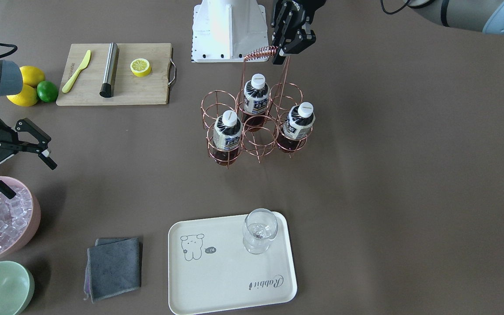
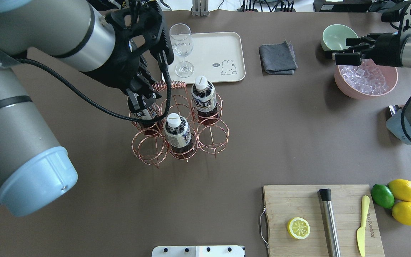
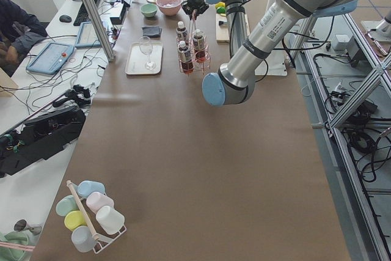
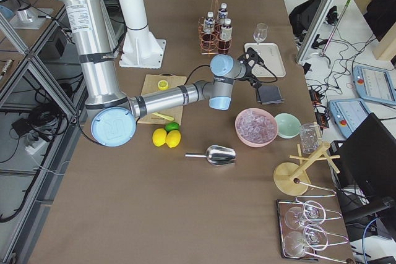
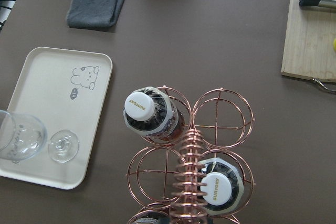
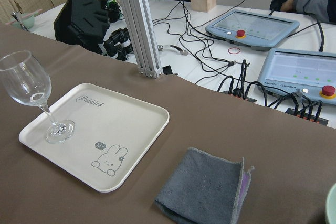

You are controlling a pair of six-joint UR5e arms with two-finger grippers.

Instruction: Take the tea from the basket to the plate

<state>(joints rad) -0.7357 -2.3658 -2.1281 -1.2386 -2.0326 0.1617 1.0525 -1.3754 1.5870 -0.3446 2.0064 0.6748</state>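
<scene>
The tea bottles were all three standing in the ring cells of the basket (image 1: 259,144): one at the robot's side (image 1: 256,98), one at the front (image 1: 227,133), and one (image 1: 298,122) on the side of the left arm. The other three cells were empty. The plate (image 1: 225,280) lay well apart from the basket, nearer to the operators' side, and no bottle was on it.

The left gripper (image 1: 281,57) was at one end of the coiled handle (image 1: 260,53), right above the bottles. Its fingers were clamped on the coil. Whether it was there to steady the basket, to carry it by its handle or for something else, I could not tell from any view. The right gripper (image 1: 29,179) hung over the pink bowl (image 1: 33,214) of ice cubes with its fingers spread and holding nothing, far from the work, probably only waiting.

A wine glass (image 1: 258,229) stood upright on one corner of the plate, so a bottle had to go on the bare part beside the bear drawing (image 1: 192,247). The tall handle crossed over the middle cells and could hinder a straight lift. A grey cloth (image 1: 114,267) lay beside the plate, a green bowl (image 1: 0,288) near the pink one, and a cutting board (image 1: 116,87) with half a lemon (image 1: 140,67) stood aside.
</scene>
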